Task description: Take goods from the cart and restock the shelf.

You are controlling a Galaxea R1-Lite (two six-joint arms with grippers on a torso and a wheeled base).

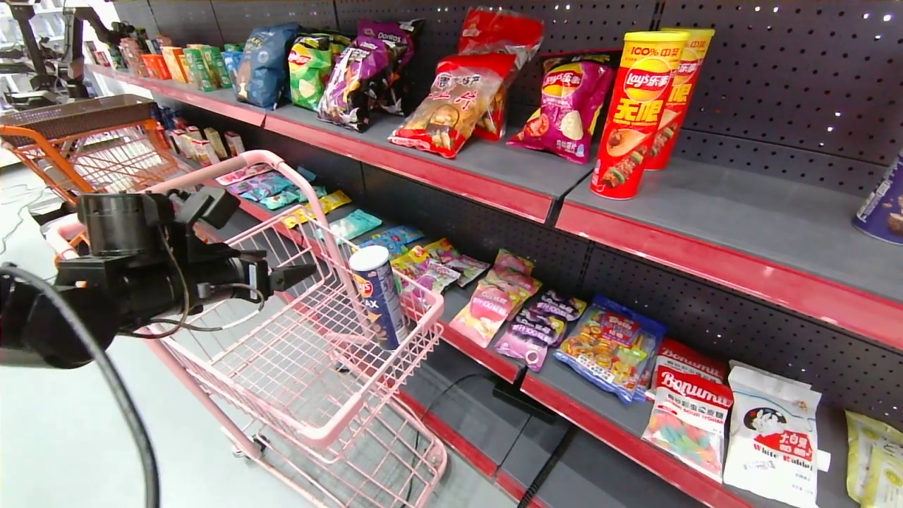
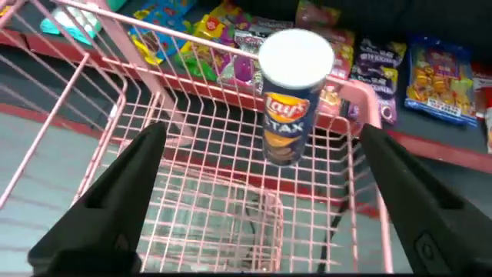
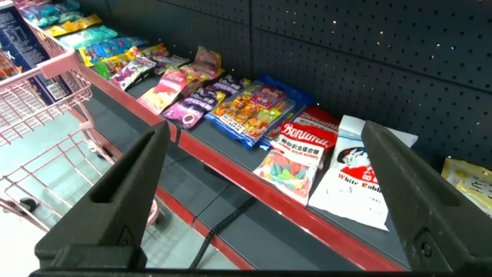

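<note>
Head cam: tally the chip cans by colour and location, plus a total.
Red-and-yellow cylindrical chip cans, on the grey upper shelf: 2
Dark blue chip can with white lid, in the pink wire cart: 1
Dark blue can, cut off at the frame's right edge, same shelf: 1
Total: 4

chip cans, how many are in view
4: blue can in the pink cart; front red can and rear red can on the upper shelf; dark can cut off farther right. Others may be hidden.

There are two carts: one pink cart (image 1: 226, 164) and one orange cart (image 1: 92, 155). The pink cart holds one blue can (image 1: 381, 300). The top shelf (image 1: 741, 212) has two red cans (image 1: 635, 113) (image 1: 681, 92), and the lower shelf (image 1: 578, 395) has two red-white candy bags (image 1: 688, 420) (image 1: 691, 361).
</note>
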